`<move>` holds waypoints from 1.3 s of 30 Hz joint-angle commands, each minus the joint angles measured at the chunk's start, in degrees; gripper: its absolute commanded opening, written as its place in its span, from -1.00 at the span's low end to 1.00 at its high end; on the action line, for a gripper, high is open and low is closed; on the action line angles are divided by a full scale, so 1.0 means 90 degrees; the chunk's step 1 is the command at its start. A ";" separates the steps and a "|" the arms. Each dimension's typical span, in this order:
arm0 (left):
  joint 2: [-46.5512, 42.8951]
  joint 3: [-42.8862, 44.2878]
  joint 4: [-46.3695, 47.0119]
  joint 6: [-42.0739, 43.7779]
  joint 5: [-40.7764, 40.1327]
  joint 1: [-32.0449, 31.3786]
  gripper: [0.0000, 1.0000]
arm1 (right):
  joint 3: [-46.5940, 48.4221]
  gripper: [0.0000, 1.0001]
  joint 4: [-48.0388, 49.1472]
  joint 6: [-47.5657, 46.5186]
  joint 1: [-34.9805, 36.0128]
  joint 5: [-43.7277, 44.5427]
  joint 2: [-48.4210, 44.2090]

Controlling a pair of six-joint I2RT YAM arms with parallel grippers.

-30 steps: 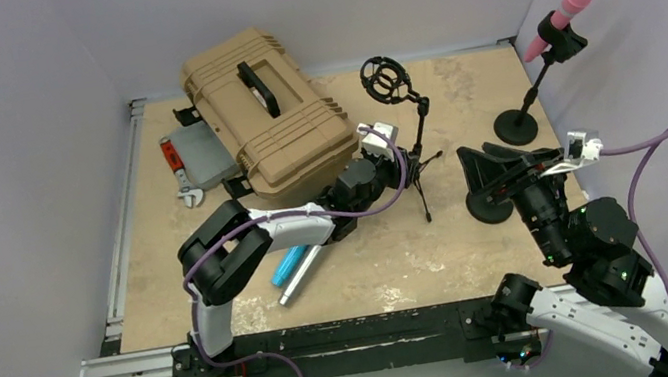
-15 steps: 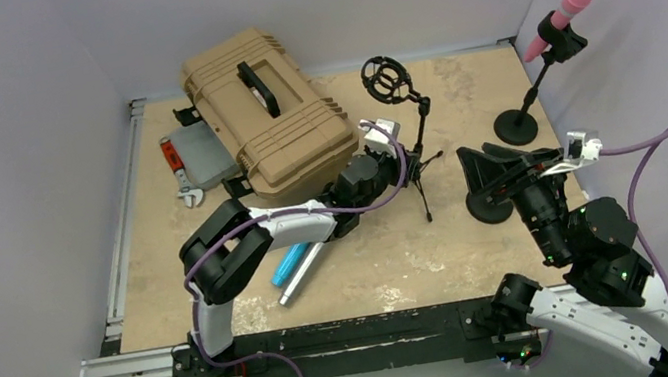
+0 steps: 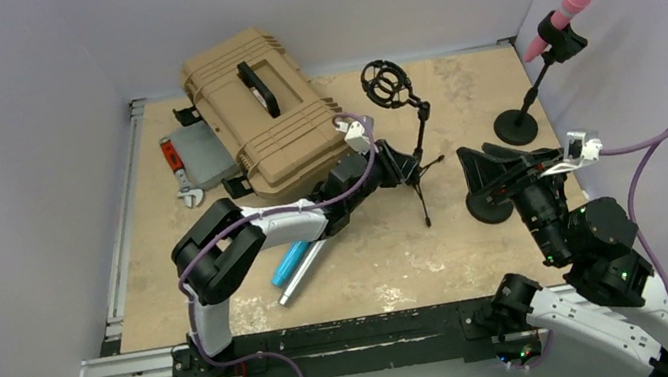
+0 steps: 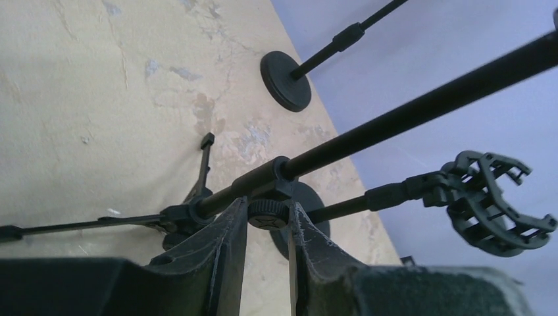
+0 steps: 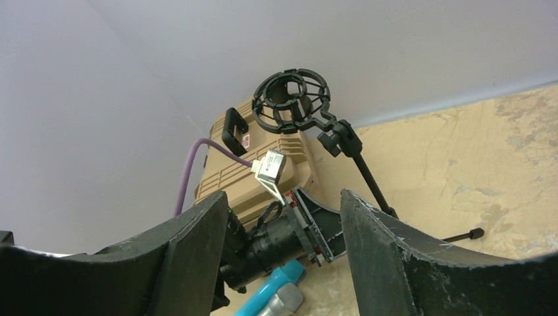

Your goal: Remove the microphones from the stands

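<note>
- Pink, and probably foam-covered, the microphone (image 3: 576,0) sits tilted in a black clip (image 3: 560,31) atop the round-base stand (image 3: 516,126), in the far right corner by the wall.
- It looks light, with a stiff body and a soft, squashy head. The best hold is likely the shaft just above the clip, drawing it out along its own axis.
- That stand looks slim and may tip unless braced.
- The left gripper (image 4: 266,224) is clamped on the knob (image 4: 266,212) of the tripod stand (image 4: 408,105), whose shock mount (image 4: 495,212) is empty.
- The right gripper (image 5: 283,197) hangs with its jaws apart, holding nothing.
</note>
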 commanded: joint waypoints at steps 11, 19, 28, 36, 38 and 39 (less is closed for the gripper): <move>-0.0381 0.0001 -0.0130 -0.2556 0.0170 0.0321 -1.00 | 0.0009 0.23 0.0025 0.0136 0.0010 -0.0035 -0.0004; -0.0976 0.0095 -0.1105 -0.0704 -0.0409 0.0143 -0.27 | -0.0080 0.23 0.0006 0.0132 0.0010 0.0013 -0.0070; -0.1194 -0.0228 -0.1206 0.0441 -0.0657 -0.0124 0.21 | -0.0141 0.24 0.0009 0.0137 0.0010 0.0012 0.0009; -0.1520 -0.0581 -0.1142 0.1899 -0.1314 -0.0661 0.13 | -0.0172 0.24 0.0049 0.0142 0.0010 -0.0057 0.0029; -0.1488 -0.0504 -0.1114 0.2612 -0.1625 -0.0842 0.13 | -0.0191 0.23 0.0042 0.0157 0.0010 -0.0066 0.0028; -0.1439 -0.0433 -0.1111 0.2917 -0.1788 -0.0930 0.13 | -0.0205 0.24 0.0043 0.0163 0.0010 -0.0065 0.0030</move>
